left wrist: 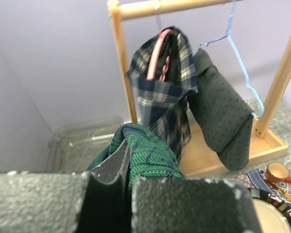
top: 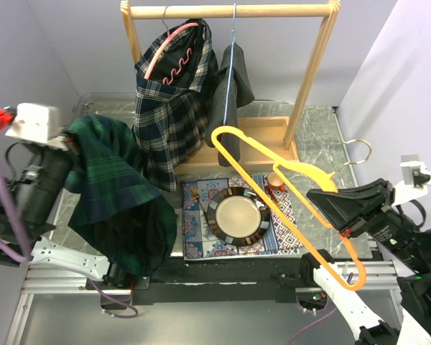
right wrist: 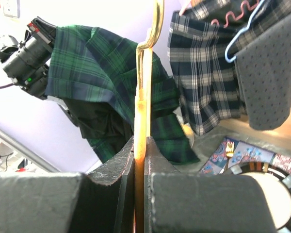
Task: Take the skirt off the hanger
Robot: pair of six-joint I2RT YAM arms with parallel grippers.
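Over the left edge of the bench (top: 323,136), the green tartan skirt (top: 118,194) hangs bunched from the left hand (left wrist: 127,162). The left wrist view shows that hand's fingers pressed together on a fold of the cloth. The rest of the skirt droops toward the near-left corner, clear of the bench top.

Over the right side, the right hand (right wrist: 139,160) pinches the yellow hanger (right wrist: 142,87) by one of its arms. The hanger's loop reaches out above the plate (top: 237,215) in the middle of the bench, and no cloth can be seen on it.

In the top view the hanger and the skirt are well apart, so the main step looks done, with the skirt off the hanger. The right wrist view puts the hanger in line with the skirt. That seems to be overlap from the viewing angle, not contact.

As far as I can judge, only tidying is left: laying the skirt down somewhere, and perhaps putting the bare hanger aside.

At the far edge, the wooden rack (top: 230,10) carries a checked garment (top: 169,108) and a dark dotted one (top: 230,100). Both are on their own hangers and are not part of this job.
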